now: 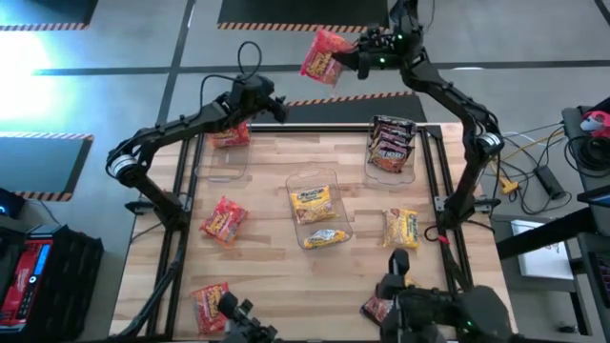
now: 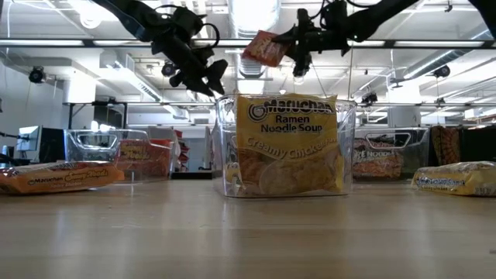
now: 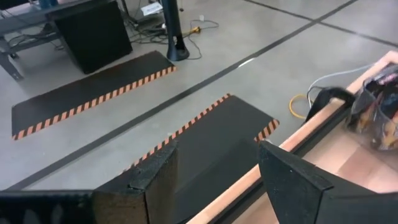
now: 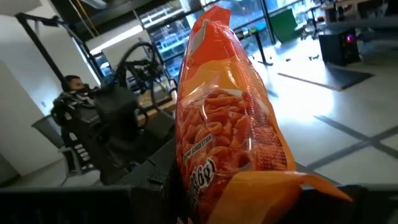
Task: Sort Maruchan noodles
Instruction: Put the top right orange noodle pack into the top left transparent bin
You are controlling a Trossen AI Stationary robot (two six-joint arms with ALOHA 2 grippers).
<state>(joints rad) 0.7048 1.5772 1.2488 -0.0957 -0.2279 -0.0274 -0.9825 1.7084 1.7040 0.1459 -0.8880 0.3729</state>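
Observation:
My right gripper point(image 1: 351, 59) is shut on a red Maruchan noodle packet point(image 1: 324, 55) and holds it high over the table's far edge; the low view shows the packet point(image 2: 265, 48) above the bins. My left gripper point(image 1: 278, 107) hovers open and holds nothing; it is over the far left corner, just beyond a clear bin point(image 1: 221, 157) with a red packet point(image 1: 232, 136) in it. Its fingers point(image 3: 155, 180) frame only floor and the table's edge. Loose packets lie flat on the table: red ones point(image 1: 223, 221) point(image 1: 212, 303) and a yellow one point(image 1: 402, 229). My right gripper pinches one end of the red packet point(image 4: 239, 186) between its two fingers. The fingers are about level and come from the table's right side. The packet sticks out beyond the fingertips toward the left, lifted clear of everything, with its printed face point(image 4: 217, 118) toward the wrist camera.
The middle clear bin point(image 1: 329, 176) holds yellow packets point(image 2: 287, 143). The far right bin point(image 1: 416, 157) holds dark packets point(image 1: 391, 143). Another red packet point(image 1: 376, 307) lies at the near edge by a dark mount point(image 1: 429, 310). Black rails run along the table's sides.

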